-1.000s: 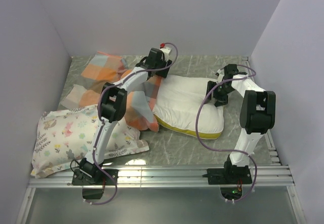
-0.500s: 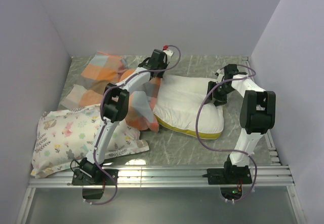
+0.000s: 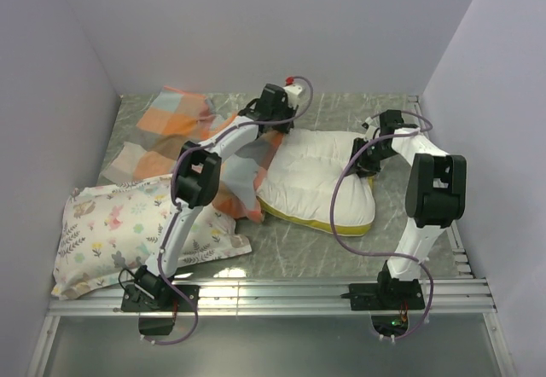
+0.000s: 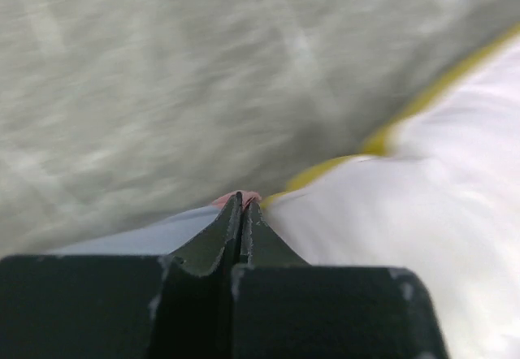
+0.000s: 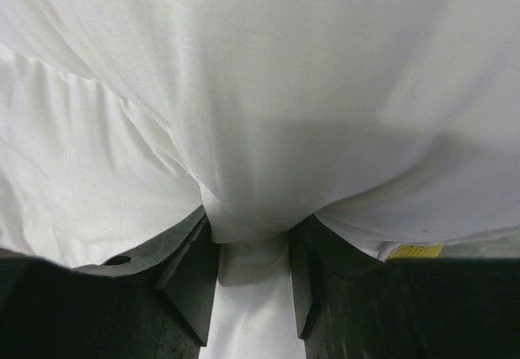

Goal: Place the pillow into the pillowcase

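Note:
The cream-white pillow [image 3: 320, 176] with a yellow band lies right of the middle. The checked pillowcase [image 3: 179, 117] spreads from the back left toward the pillow's left end. My left gripper [image 3: 277, 125] is at the pillow's back left corner. In the left wrist view that gripper [image 4: 242, 201] is shut on a sliver of the orange-pink pillowcase edge, next to the pillow [image 4: 422, 205]. My right gripper [image 3: 365, 162] is at the pillow's right end. Its fingers [image 5: 188, 270] pinch a fold of the white pillow cloth [image 5: 252, 249].
A white pillow printed with flowers and deer [image 3: 136, 228] lies at the front left, against the pillowcase. Lilac walls close off the left, back and right. A metal rail [image 3: 273, 296] runs along the near edge by the arm bases.
My left gripper has closed and moved right, drawing the pillowcase edge toward the pillow. The right gripper's jaws have narrowed onto the pillow fold, which bunched slightly leftward.

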{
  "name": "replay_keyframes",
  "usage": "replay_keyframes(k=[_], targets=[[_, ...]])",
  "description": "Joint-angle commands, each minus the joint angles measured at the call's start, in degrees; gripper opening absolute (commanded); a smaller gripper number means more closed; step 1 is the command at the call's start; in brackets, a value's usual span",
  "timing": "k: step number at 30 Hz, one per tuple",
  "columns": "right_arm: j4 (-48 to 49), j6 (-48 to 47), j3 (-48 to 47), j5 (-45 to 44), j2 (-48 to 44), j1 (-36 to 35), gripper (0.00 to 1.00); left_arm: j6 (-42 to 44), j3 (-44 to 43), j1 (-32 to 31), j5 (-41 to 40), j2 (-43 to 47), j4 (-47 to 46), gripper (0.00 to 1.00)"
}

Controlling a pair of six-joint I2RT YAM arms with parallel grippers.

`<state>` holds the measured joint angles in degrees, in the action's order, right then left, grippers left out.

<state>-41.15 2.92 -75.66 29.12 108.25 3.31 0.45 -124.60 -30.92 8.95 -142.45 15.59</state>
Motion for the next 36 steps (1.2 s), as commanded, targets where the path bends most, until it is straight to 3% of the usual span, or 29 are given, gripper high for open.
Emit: replay_keyframes(k=[1, 3, 9, 17, 21, 23, 24, 25, 26, 27, 29, 31, 36], targets=[[3.5, 3.0, 1.5, 8.0, -2.3, -1.0, 0.41, -10.1, -2.4, -8.9, 16.9, 4.5, -5.7, 0.0], [4.3, 3.4, 1.9, 8.9, -4.1, -0.9, 0.4, -17.4, -1.2, -9.3, 19.4, 4.4, -8.3, 0.0], [5.7, 4.8, 3.6, 11.7, -8.0, -0.6, 0.36, -27.8, 1.0, -9.9, 22.1, 4.6, -16.7, 0.0], [9.6, 9.0, 5.9, 14.5, -13.1, 4.3, 0.35, -34.1, 0.0, -13.3, 29.2, 4.9, -20.6, 0.0], [13.8, 11.2, 8.3, 14.7, -15.7, 8.6, 0.34, -35.4, 1.8, -12.9, 27.6, 4.3, -21.0, 0.01], [12.1, 8.2, 7.8, 13.2, -15.6, 8.7, 0.34, -30.5, -0.6, -12.2, 23.8, 5.0, -13.8, 0.16], [9.7, 7.1, 7.2, 11.8, -15.3, 8.6, 0.38, -24.8, -1.6, -10.8, 20.8, 5.8, -9.7, 0.4], [8.2, 5.8, 6.7, 10.9, -15.5, 8.6, 0.43, -22.2, -2.5, -9.8, 20.1, 6.7, -6.4, 0.51], [6.5, 2.2, 6.2, 8.9, -16.0, 8.5, 0.51, -19.6, -3.5, -8.6, 19.4, 8.7, -3.1, 0.64], [3.6, 0.6, 5.4, 6.5, -16.6, 8.1, 0.68, -14.9, -4.4, -6.0, 17.8, 9.9, 0.2, 0.76], [1.0, -4.1, 4.6, -0.2, -19.9, 8.2, 0.82, -8.1, -3.6, -3.1, 17.3, 15.3, 9.1, 0.83], [0.6, -7.4, 4.3, -4.1, -24.3, 8.0, 0.88, -2.4, 2.1, 0.8, 17.3, 22.6, 14.9, 0.86], [-1.0, -10.9, 3.5, -7.7, -28.3, 1.3, 0.88, 11.7, 19.5, 2.0, 11.3, 34.2, 18.4, 0.85]])
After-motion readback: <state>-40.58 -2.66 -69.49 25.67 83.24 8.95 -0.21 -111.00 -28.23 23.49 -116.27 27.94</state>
